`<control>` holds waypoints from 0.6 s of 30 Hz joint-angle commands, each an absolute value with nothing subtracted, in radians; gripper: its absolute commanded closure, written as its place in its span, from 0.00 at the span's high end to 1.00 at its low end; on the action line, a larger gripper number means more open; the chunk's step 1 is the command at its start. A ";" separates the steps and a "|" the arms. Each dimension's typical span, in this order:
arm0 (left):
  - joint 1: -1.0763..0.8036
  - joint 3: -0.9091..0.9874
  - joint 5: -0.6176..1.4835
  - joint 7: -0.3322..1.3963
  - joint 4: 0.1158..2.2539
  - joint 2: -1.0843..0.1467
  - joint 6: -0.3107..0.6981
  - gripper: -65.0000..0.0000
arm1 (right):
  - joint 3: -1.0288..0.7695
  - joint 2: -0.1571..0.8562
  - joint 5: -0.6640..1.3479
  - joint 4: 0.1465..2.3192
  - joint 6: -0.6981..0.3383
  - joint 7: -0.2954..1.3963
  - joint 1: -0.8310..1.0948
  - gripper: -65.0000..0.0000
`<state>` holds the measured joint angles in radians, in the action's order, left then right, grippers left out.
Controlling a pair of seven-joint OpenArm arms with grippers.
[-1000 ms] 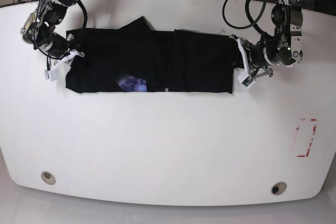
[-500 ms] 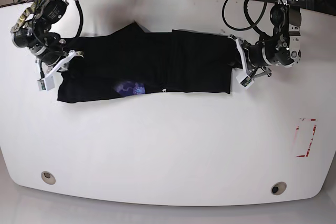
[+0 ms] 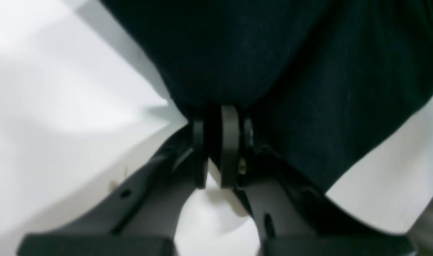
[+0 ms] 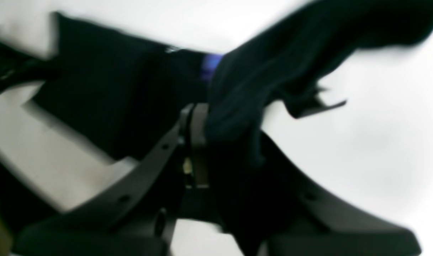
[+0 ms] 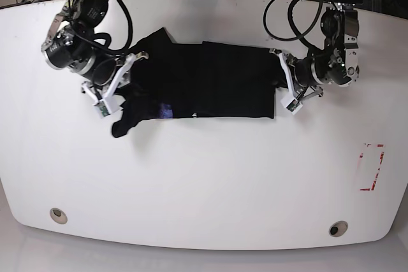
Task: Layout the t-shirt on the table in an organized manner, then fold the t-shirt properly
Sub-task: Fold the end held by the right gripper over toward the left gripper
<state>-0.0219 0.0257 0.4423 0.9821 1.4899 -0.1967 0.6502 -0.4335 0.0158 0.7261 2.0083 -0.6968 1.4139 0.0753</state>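
T-shirt (image 5: 204,81): black, lying as a long folded band across the far half of the table (image 5: 204,183), running side to side between the two arms; its near edge is fairly straight.
Graphic (image 5: 166,110): a small bluish-purple print, partly hidden by folds near the shirt's near edge, with tiny white lettering just beside it.
Shirt end by the right arm: bunched and lifted, with a loose flap (image 5: 123,125) trailing down toward the table (the right wrist view shows it as a dark fold draped over the fingers, much blurred).
Shirt end by the left arm: flat on the table, its edge pinched.
Right gripper (image 4: 202,135): fingers drawn in narrow, clamped on a thick gather of the black cloth, which spills over one finger and hides it.
Left gripper (image 3: 218,117): fingers (image 3: 230,142) almost together, only a thin slit between them, with the shirt's edge nipped at their tips; white tabletop shows beneath.
Containers: nothing on the table holds anything; the shirt lies straight on the bare surface.
Table marks: two round metal grommets (image 5: 58,214) near the front edge, and a red-and-white rectangle (image 5: 371,167) well apart from the shirt.
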 commanded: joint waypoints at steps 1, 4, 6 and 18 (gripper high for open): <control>-0.016 0.022 0.401 1.035 1.469 -0.197 0.634 0.07 | -0.386 0.001 0.745 2.026 -0.698 1.357 0.064 0.07; -0.005 0.021 0.400 1.035 1.461 -0.168 0.633 0.07 | -0.340 -0.030 0.740 2.026 -0.698 1.351 0.062 0.07; -0.002 0.021 0.400 1.035 1.461 -0.157 0.633 0.07 | -0.320 -0.048 0.740 2.026 -0.698 1.351 0.062 0.07; -0.001 0.021 0.400 1.035 1.461 -0.119 0.631 0.07 | -0.191 -0.145 0.645 2.023 -0.698 1.283 0.044 0.07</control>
